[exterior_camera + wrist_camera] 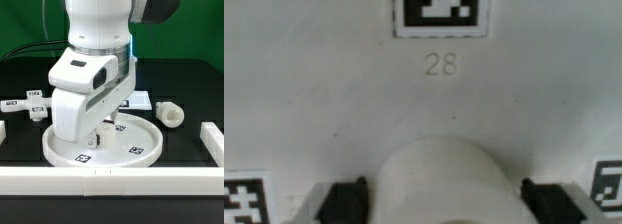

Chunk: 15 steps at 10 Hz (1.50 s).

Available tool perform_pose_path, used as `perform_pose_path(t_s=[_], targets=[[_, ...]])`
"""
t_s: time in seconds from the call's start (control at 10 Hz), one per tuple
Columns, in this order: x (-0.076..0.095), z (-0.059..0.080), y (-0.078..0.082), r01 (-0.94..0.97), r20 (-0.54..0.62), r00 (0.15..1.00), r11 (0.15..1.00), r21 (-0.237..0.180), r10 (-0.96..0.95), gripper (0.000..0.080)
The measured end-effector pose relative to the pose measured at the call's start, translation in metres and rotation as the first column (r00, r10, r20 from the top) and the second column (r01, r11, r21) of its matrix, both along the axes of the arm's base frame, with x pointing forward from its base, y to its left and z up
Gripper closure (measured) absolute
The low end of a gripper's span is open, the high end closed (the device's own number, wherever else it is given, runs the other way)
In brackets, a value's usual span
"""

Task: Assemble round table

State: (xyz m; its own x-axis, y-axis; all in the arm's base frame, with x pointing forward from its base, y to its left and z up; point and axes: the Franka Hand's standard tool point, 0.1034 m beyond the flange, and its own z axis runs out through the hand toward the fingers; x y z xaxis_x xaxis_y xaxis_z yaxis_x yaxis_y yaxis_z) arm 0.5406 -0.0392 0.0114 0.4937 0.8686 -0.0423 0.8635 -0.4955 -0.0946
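As fingers (342,202) clasp it, leg (446,180) stands upright.

Border bars (110,181) fence the front edge and both sides, so coming in low there is blocked. The arm (95,70) hogs everything above the disc (150,135) (the hub (446,180) is boxed in by fingers (345,200)). There's open black table (190,85) behind the leg (168,113).

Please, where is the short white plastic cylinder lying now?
The short white plastic cylinder lies on the exterior view's right, on the black table, just beyond the rim of the large white rimmed disc.
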Motion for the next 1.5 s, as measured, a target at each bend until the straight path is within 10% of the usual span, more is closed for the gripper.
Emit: perform_pose_path(t_s=[1.5], targets=[[0.023,0.0,0.065,-0.023,0.009,1.0,1.0,0.007,0.023,0.0387]])
